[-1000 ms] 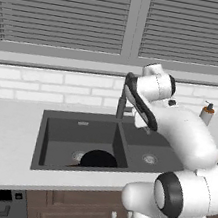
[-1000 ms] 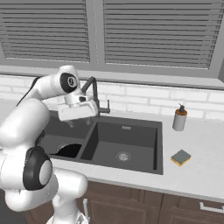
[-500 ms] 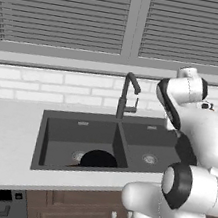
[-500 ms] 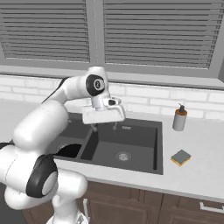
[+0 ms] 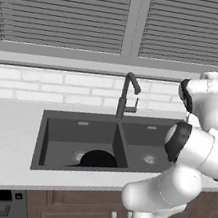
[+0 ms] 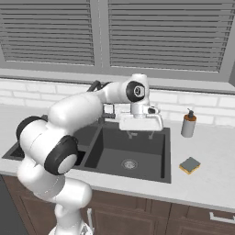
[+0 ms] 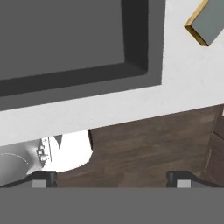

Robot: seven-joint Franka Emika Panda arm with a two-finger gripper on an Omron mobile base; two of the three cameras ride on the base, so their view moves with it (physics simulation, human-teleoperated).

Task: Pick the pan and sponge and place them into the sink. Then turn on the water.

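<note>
My gripper [image 6: 140, 134] hung spread wide and empty above the right basin of the sink [image 6: 163, 156]. One sponge [image 6: 189, 165] lay on the counter [image 6: 206, 183] right of it, long axis slanting away. One pan [image 5: 99, 159] lay in the left basin, handle mostly hidden.

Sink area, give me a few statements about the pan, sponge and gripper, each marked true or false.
1. The pan lies in the left basin of the sink. True.
2. The sponge is in the right basin. False: it lies on the counter, right of the sink.
3. The gripper is shut on the sponge. False: it is open and empty, above the right basin.
4. A soap dispenser stands on the counter behind the sponge. True.
</note>
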